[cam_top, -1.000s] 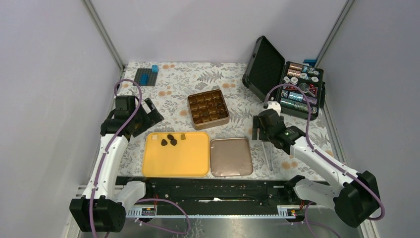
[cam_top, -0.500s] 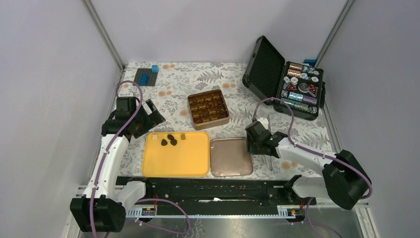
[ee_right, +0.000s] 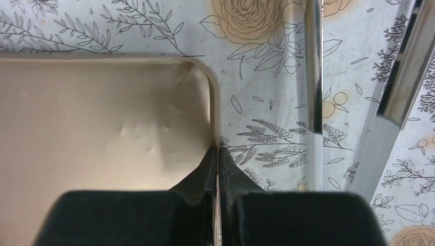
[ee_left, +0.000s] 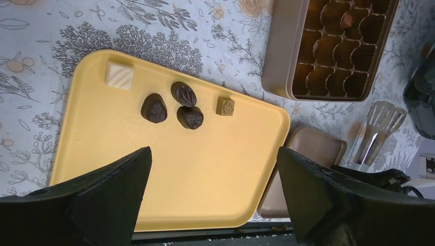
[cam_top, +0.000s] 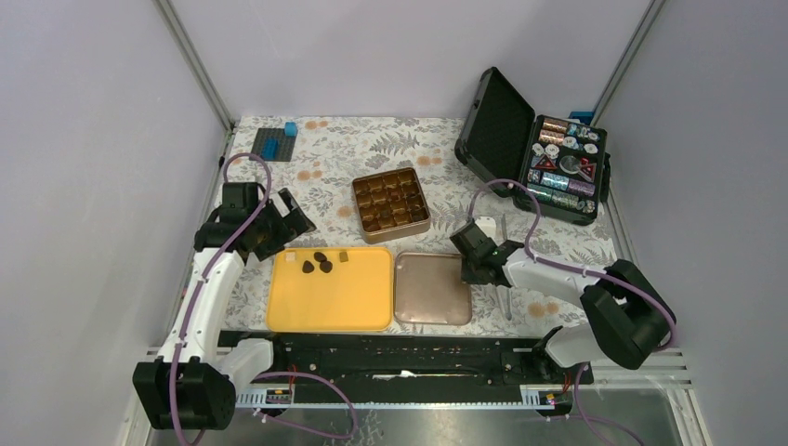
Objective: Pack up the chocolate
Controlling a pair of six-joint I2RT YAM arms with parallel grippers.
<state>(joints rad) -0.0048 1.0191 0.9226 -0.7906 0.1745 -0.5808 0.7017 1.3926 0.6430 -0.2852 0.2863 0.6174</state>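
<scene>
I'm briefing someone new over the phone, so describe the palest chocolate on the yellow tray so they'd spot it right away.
Look at the yellow tray on the floral tablecloth, left of the tan lid. Near its far edge, the leftmost piece is yours. It is a cream-white square with diagonal stripes, while its neighbours are three dark rounded pieces and one tan square.

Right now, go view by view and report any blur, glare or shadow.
Top external: even, soft light, all sharp, no hard shadows. Left wrist: chocolates crisp; the open left claw is dark and soft-edged at the bottom. Right wrist: the lid shows a mild sheen, the tongs are sharp and mirror-bright, the right claw is nearly black.
</scene>
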